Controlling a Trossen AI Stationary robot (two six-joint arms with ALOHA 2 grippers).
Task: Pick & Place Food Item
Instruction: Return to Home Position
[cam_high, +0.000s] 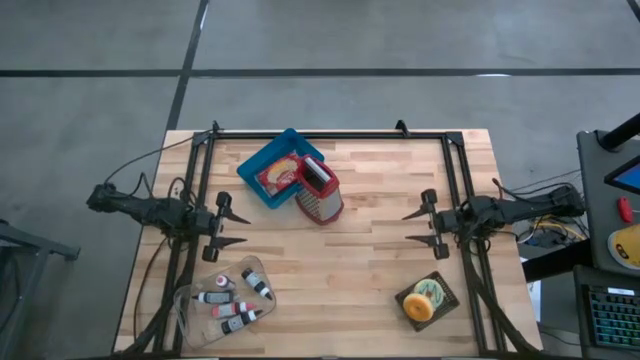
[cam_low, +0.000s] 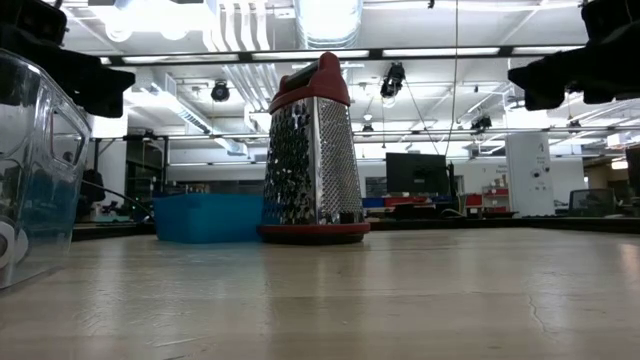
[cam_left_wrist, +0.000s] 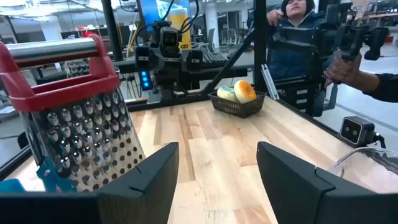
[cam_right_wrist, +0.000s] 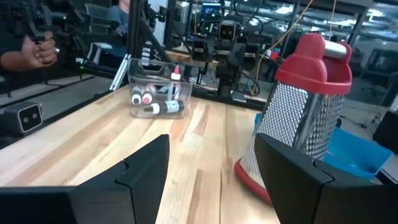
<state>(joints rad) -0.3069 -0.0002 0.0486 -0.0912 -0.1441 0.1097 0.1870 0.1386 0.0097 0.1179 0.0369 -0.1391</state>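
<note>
Closest to my low camera sits the transparent bin (cam_low: 35, 180), hard against the left of frame. From overhead I've got it at the bottom-left corner of the surface (cam_high: 350, 265), with the little food colouring bottles (cam_high: 236, 300) lying inside it (I can't pick out which one is the black). Left gripper (cam_high: 246, 229) hangs at the left edge of the surface, just above that bin in the overhead view, jaws released and holding nothing. Right gripper (cam_high: 406, 228) faces it from the right edge, jaws spread wide too, empty. Between them, toward the top of the overhead view, the red-topped grater (cam_high: 320, 192) stands upright, right up against a corner of the blue bin (cam_high: 258, 160). I can see the popcorn bag (cam_high: 282, 175) lying flat in that bin. Down by the right arm, the black bin (cam_high: 404, 299) holds the orange donut (cam_high: 424, 305). On my left wrist feed a person's hand (cam_left_wrist: 341, 65) shows beyond the surface, well apart from the robot
</note>
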